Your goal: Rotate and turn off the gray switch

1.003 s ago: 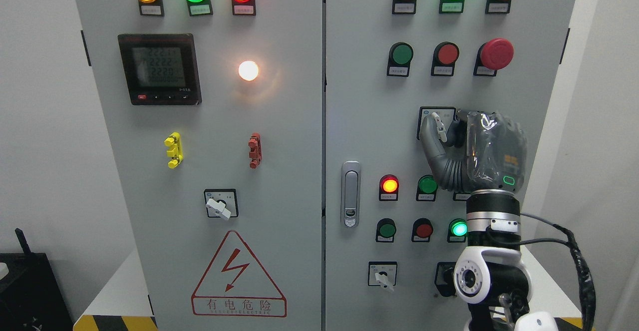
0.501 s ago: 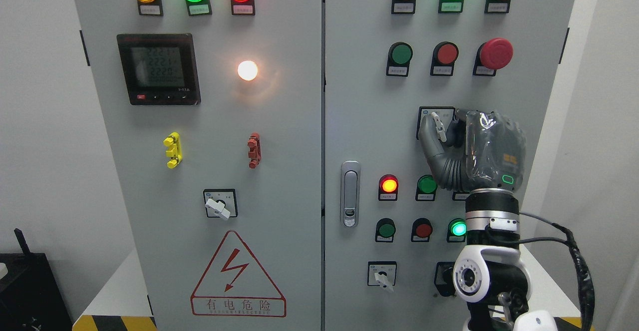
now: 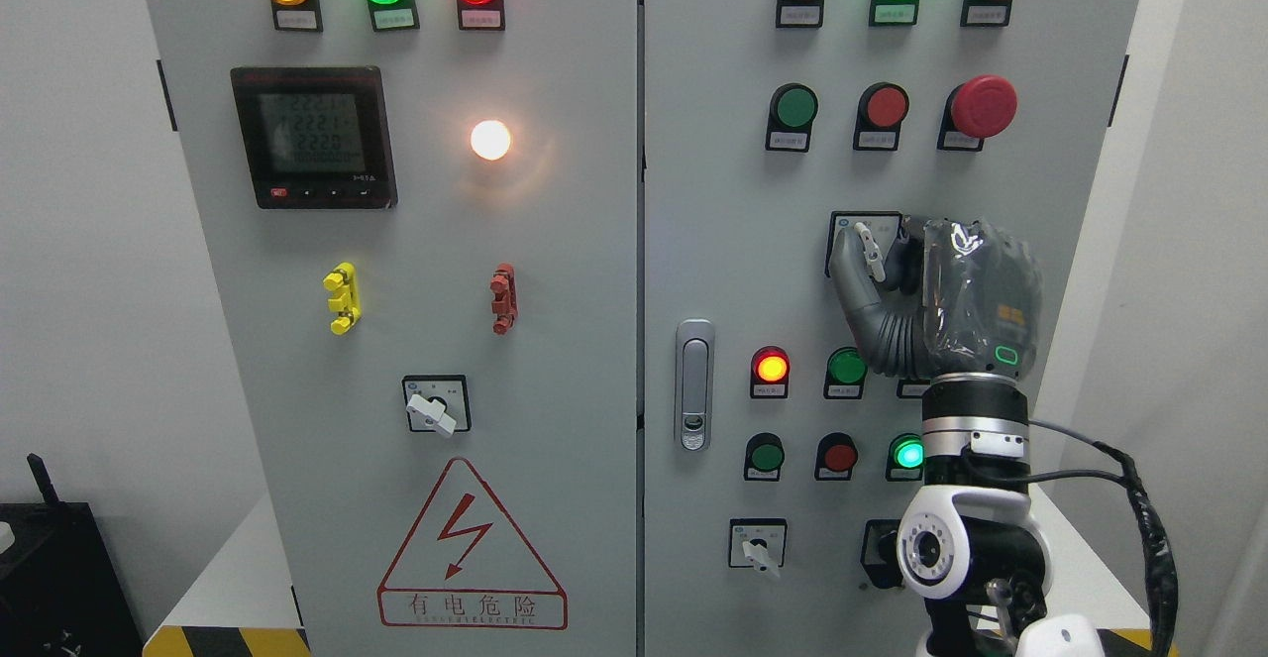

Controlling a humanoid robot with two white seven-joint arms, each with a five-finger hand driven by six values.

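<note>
Head view: right hand [image 3: 897, 275] fingers pinching gray switch [image 3: 869, 247] on cabinet [image 3: 713, 271].

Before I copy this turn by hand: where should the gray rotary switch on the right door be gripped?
Pinch the narrow handle of the gray switch across its two flat sides, coming up at the door at a slant from below. It sticks out like a thin, tilted bar, and the right hand already closes on it that way.

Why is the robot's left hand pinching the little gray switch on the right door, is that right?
Not quite. It is the right hand on the gray switch, because its arm comes up from the lower right of the head view. The rest is right: the switch is on the right door, and the fingers pinch its handle.
</note>
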